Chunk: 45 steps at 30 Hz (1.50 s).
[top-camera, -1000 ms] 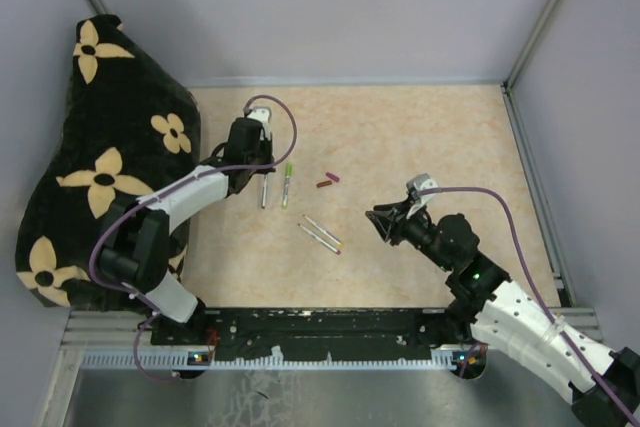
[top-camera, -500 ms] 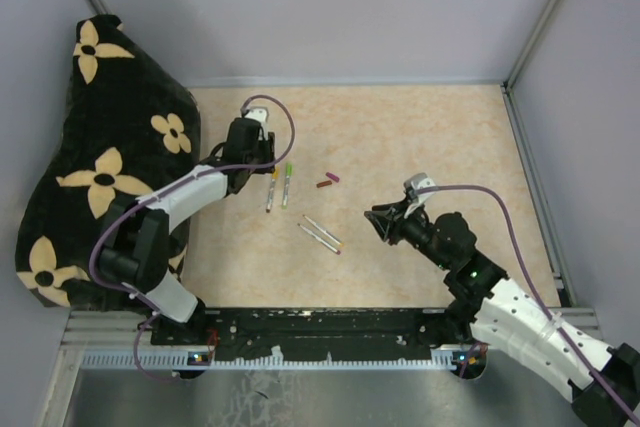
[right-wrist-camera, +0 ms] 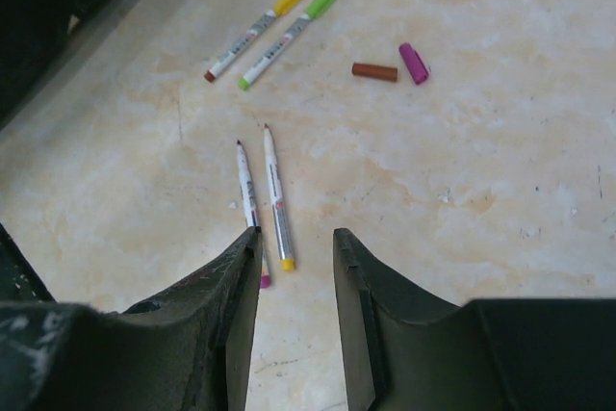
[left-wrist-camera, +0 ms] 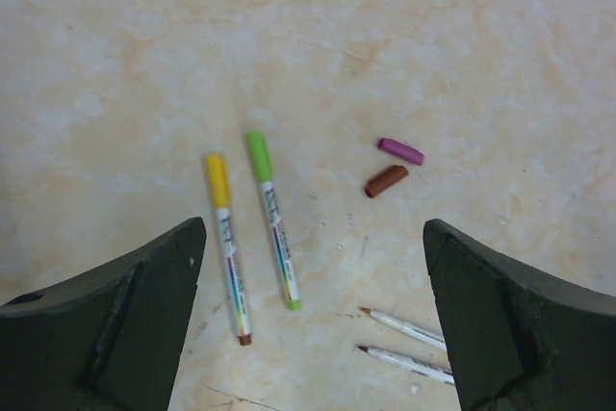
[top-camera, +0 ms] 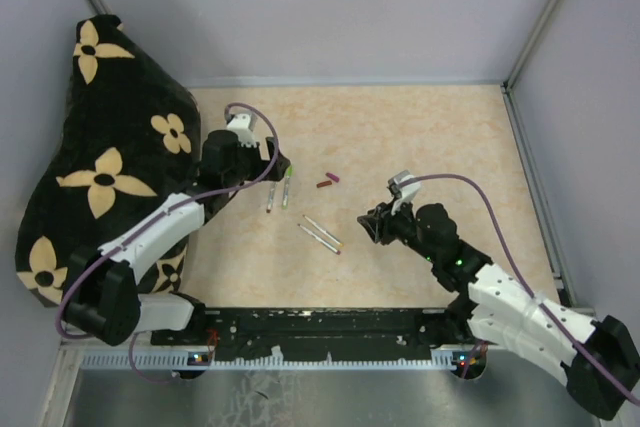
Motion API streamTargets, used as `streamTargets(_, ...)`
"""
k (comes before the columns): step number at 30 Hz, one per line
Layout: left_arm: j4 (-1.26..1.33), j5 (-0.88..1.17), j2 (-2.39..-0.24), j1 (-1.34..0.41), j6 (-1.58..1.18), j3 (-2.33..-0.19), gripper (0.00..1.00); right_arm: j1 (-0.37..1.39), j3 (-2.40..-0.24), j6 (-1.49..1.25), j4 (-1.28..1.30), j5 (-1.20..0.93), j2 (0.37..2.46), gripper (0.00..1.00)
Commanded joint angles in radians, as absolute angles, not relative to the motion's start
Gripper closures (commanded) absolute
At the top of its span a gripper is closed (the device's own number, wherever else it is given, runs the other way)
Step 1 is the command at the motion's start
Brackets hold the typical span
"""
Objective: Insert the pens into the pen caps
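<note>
While the left gripper [left-wrist-camera: 308, 324] hangs above the table [top-camera: 420, 127] with jaws wide and nothing between them, two capped pens lie below it: the yellow pen [left-wrist-camera: 228, 246] and the green pen [left-wrist-camera: 272, 219], side by side, close but not touching. Right of them sit two loose caps, the magenta cap [left-wrist-camera: 400, 151] and the dark red cap [left-wrist-camera: 386, 181], ends near each other. Two uncapped pens [right-wrist-camera: 263, 204] lie nearly parallel, just in front of the right gripper [right-wrist-camera: 296, 267]. Its jaws stand narrow, a small gap between them, holding nothing; part of one pen's barrel is hidden behind its left finger. Black flowered cloth [top-camera: 90, 147] lies heaped along the table's left edge.
</note>
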State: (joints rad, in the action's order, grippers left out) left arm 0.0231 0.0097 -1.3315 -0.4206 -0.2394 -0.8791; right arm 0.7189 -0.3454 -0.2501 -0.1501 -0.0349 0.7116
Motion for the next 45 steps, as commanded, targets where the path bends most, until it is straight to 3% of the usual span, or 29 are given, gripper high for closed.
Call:
streamTargets(1,0.140,0.130,-1.255,-0.443,-0.311,-0.782,0.00,0.721,-0.419,-0.267,-0.163,-0.031,0.793,0.64)
streamTargets(8,0.146,0.131,-1.209,-0.516,-0.339,-0.736,0.00,0.737,-0.464,-0.262,-0.146,-0.048,0.904,0.62)
streamTargets(13,0.229,0.191,-1.162,-0.573,-0.371,-0.664,0.01,0.842,-0.541,-0.213,-0.087,0.089,1.000,0.62)
streamTargets(31,0.200,-0.052,-0.830,-0.592,-0.389,-0.518,0.00,0.937,-0.746,-0.171,-0.026,0.151,1.332,0.63)
streamTargets(45,0.207,-0.052,-0.805,-0.592,-0.396,-0.497,0.00,0.943,-0.787,-0.172,-0.007,0.149,1.409,0.63)
